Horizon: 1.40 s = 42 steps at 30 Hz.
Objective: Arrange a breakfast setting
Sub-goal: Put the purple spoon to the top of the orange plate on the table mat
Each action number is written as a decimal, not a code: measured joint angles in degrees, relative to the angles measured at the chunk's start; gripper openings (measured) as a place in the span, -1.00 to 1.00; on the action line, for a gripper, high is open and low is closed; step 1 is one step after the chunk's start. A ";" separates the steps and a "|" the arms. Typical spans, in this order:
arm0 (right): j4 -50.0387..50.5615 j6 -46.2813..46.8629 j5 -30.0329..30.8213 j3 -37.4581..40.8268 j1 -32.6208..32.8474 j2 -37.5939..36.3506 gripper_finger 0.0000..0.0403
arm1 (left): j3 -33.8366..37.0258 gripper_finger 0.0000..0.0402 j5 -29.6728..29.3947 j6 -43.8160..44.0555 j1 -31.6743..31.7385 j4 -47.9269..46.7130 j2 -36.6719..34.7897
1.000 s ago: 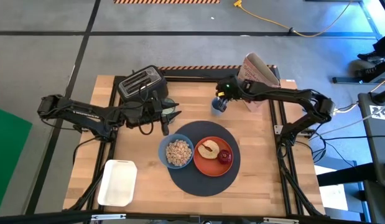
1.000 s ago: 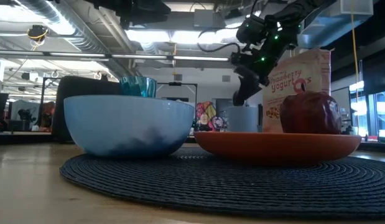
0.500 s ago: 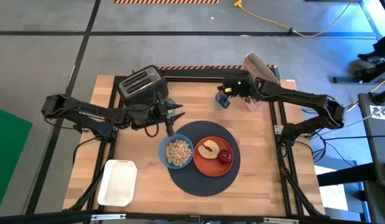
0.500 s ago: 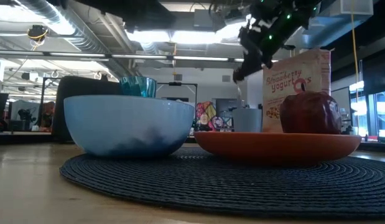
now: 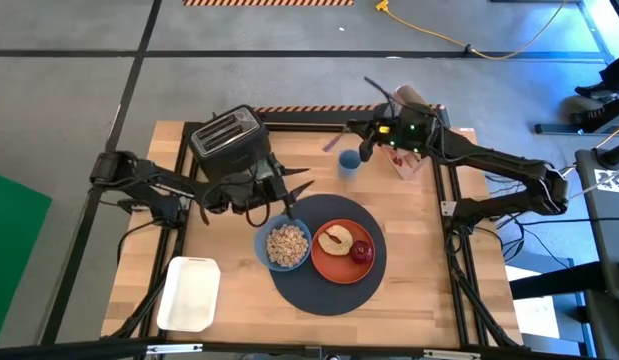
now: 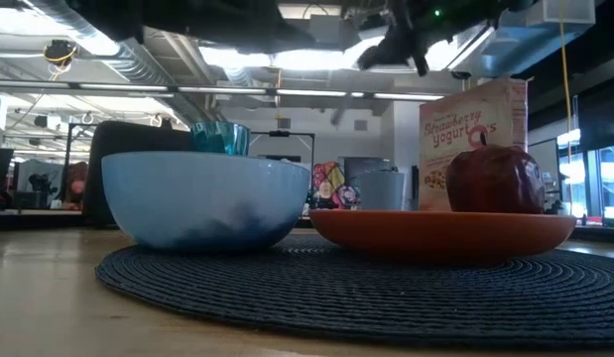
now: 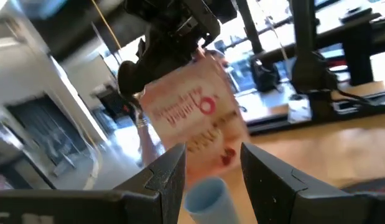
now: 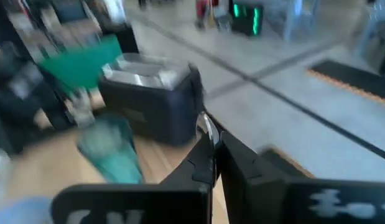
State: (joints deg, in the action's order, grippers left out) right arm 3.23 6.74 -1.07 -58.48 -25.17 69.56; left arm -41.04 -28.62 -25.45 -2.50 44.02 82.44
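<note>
The dark blue-grey mat (image 5: 324,285) lies at mid-table. On it stand the blue bowl (image 5: 286,243) with cereal and the orange plate (image 5: 344,250) with an apple. The green tumbler (image 8: 111,155) stands on the wood next to the toaster, behind the bowl in the low view (image 6: 220,137). My left gripper (image 5: 297,195) is open and empty just beyond the bowl's far rim. My right gripper (image 5: 359,145) is shut on the metal spoon (image 8: 206,124), high above the small blue cup (image 5: 349,165). My right gripper pinches the spoon between its two fingers, and a short shiny piece (image 8: 208,129) sticks out past the fingertips. Which end of the spoon this is I cannot tell. The fingers lie about level and point toward the toaster. The spoon is lifted clear of the cup and the table.
A black toaster (image 5: 227,135) stands at the far left. A yogurt-granola pouch (image 5: 414,120) stands at the far right, by the right arm. A white tray (image 5: 189,292) lies at the near left. Bare wood shows to the right of the mat.
My right gripper has risen from the blue cup, drawn the spoon out of it and tipped from pointing down to about level. My left gripper has moved toward the table's right edge, from beside the tumbler to the bowl's far rim. The tumbler has stayed put.
</note>
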 joint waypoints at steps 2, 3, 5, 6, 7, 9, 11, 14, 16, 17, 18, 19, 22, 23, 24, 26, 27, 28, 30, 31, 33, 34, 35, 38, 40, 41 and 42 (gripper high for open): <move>-6.62 1.56 -0.53 2.12 1.74 0.00 -0.98 | 0.00 -0.26 -0.87 -3.44 0.27 3.67 1.48; -9.46 1.93 -0.66 3.18 2.62 0.02 -0.98 | 0.00 -0.26 -1.04 -4.81 0.36 4.81 2.21; -14.53 2.27 -0.85 5.22 4.87 0.07 -0.98 | 0.00 -0.24 -2.23 -6.22 0.50 5.79 3.70; -16.77 2.37 -0.21 6.25 6.24 0.04 -0.98 | 0.00 -0.23 -3.24 -6.69 0.50 5.76 4.35; -18.89 2.40 1.11 7.34 7.51 0.02 -0.98 | 0.00 -0.20 -4.37 -7.18 0.50 5.74 4.95; -22.48 2.37 4.09 9.64 9.97 0.03 -0.97 | 0.00 -0.13 -6.24 -8.07 0.50 5.77 5.95; -26.50 2.39 6.56 11.84 12.30 0.09 -0.97 | 0.00 -0.04 -7.30 -8.18 0.50 5.96 6.49; -32.38 2.37 10.09 14.49 15.41 0.44 -0.97 | 0.00 0.09 -7.37 -8.18 0.50 7.19 6.51; -34.30 2.38 11.51 15.98 16.88 0.56 -0.97 | 0.00 0.15 -6.97 -8.22 0.50 8.25 6.48; -35.08 2.36 12.22 16.22 17.46 0.78 -0.97 | 0.00 0.16 -6.93 -8.17 0.50 9.10 6.48; -36.03 2.34 12.95 16.27 18.11 1.15 -0.97 | 0.00 0.17 -6.81 -8.15 0.50 9.82 6.50; -36.86 2.27 13.67 16.29 18.73 1.54 -0.97 | 0.00 0.16 -6.33 -8.26 0.50 10.38 6.47; -38.49 2.06 15.38 16.38 20.17 3.16 -0.97 | -0.41 0.12 -4.69 -9.59 0.50 10.44 6.48; -39.56 2.02 15.95 16.38 20.63 3.92 -0.97 | -0.73 0.10 -3.82 -10.11 0.50 10.36 6.48; -40.11 1.98 16.16 16.41 21.04 4.50 -0.97 | -1.13 0.08 -3.05 -10.65 0.50 10.13 6.48; -42.08 1.94 16.56 16.41 21.50 5.55 -0.97 | -1.95 0.05 -2.48 -11.13 0.50 8.91 6.48; -42.62 1.92 16.56 16.40 21.48 5.98 -0.97 | -2.18 0.03 -2.82 -11.17 0.50 8.17 6.48; -42.82 1.88 16.64 16.40 21.48 6.32 -0.97 | -2.42 0.01 -3.60 -11.20 0.50 7.67 6.48; -42.88 1.90 16.79 16.40 21.44 6.76 -0.97 | -2.82 -0.05 -5.04 -11.22 0.50 7.08 6.48; -43.19 1.90 16.97 16.40 21.43 6.91 -0.97 | -2.94 -0.09 -5.32 -11.24 0.60 6.73 6.48; -43.56 1.90 17.02 16.40 21.42 6.95 -0.97 | -2.95 -0.16 -5.63 -11.20 0.92 5.86 6.48; -43.74 1.90 17.02 16.40 21.42 6.95 -0.97 | -2.95 -0.19 -5.92 -10.96 1.07 5.67 6.48; -43.72 1.90 17.01 16.40 21.42 6.95 -0.97 | -2.95 -0.23 -6.23 -10.79 1.21 5.51 6.48; -43.70 1.88 16.99 16.40 21.44 6.95 -0.97 | -2.95 -0.33 -6.45 -10.69 1.49 5.40 6.48; -43.72 1.88 16.98 16.40 21.42 6.95 -0.97 | -2.95 -0.41 -6.45 -10.67 1.49 5.36 6.48; -43.72 1.88 16.97 16.40 21.42 6.95 -0.97 | -2.95 -0.45 -6.50 -10.61 1.49 5.39 6.48; -43.71 1.89 16.97 16.40 21.42 6.95 -0.97 | -2.95 -0.50 -6.63 -10.30 1.49 5.39 6.48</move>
State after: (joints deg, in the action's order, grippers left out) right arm -40.48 8.64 15.90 -42.09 -3.75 76.51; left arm -43.99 -35.25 -35.75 -1.02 49.41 88.92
